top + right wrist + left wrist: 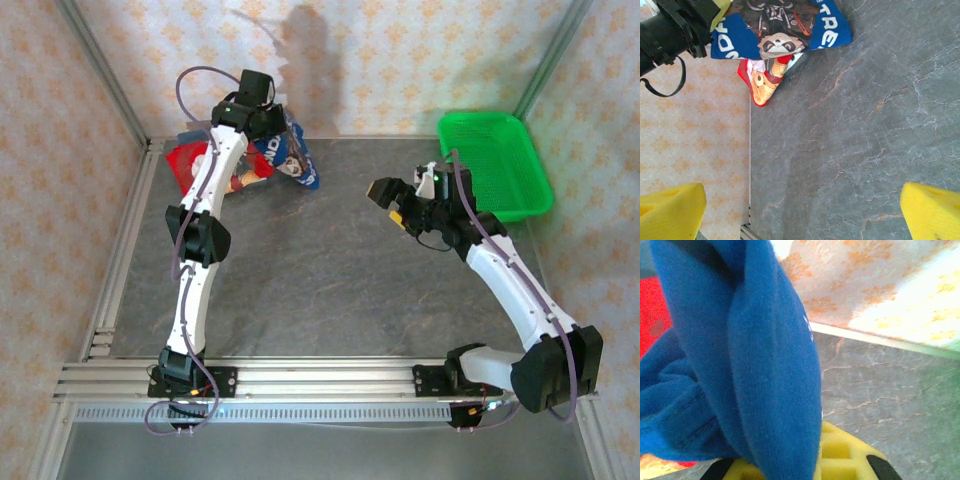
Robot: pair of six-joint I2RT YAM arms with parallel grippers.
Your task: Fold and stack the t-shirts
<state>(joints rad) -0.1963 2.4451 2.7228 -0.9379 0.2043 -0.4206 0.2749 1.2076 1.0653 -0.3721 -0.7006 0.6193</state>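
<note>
The blue shirt (765, 365) is draping over the yellow pad (840, 457) of the left end effector (262, 108), which is clamping a bunched fold. The cloth is hanging just below it, above the counter (320, 290). One red shirt (185, 160) is lying beneath and beside that end effector. The right end effector (392, 203) is standing with fingers apart, holding nothing, well apart from all the shirts. Count: three shirts, one basket (495, 165). The cloth is looking soft, light and limp; gripping at a hem corner or shoulder seam appears advisable.

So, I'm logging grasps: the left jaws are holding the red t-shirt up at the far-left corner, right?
No: the left jaws hold up the blue t-shirt, as the left wrist view shows. The red t-shirt lies loose at that corner.
</note>
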